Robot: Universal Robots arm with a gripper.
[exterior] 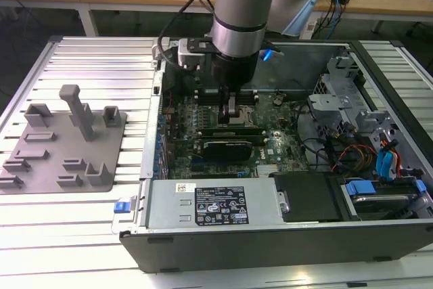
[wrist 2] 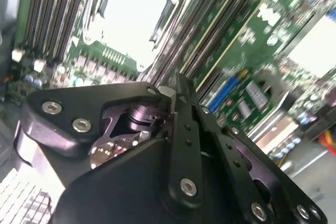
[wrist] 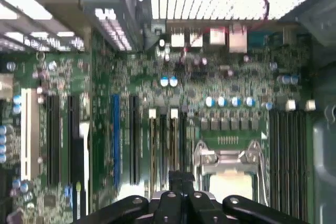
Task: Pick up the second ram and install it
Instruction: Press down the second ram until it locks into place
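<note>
My gripper (exterior: 231, 112) reaches down into the open computer case (exterior: 379, 235), over the memory slots of the green motherboard (exterior: 281, 143). In both wrist views its two black fingers (wrist 2: 177, 109) (wrist: 181, 182) are pressed together, and nothing shows between them. The tips sit just above the row of long slots (wrist: 164, 145) beside the processor socket (wrist: 229, 161). A long narrow stick (exterior: 233, 127) runs along the slots right under the fingertips in the exterior view. I cannot tell whether it is the second ram or whether the fingers touch it.
A wide black card (exterior: 233, 147) lies just in front of the slots. A grey fixture plate (exterior: 64, 143) with upright blocks rests on the ribbed table at the exterior view's left. The power supply (exterior: 210, 204), drive bays (exterior: 382, 167) and cables crowd the case's front and right.
</note>
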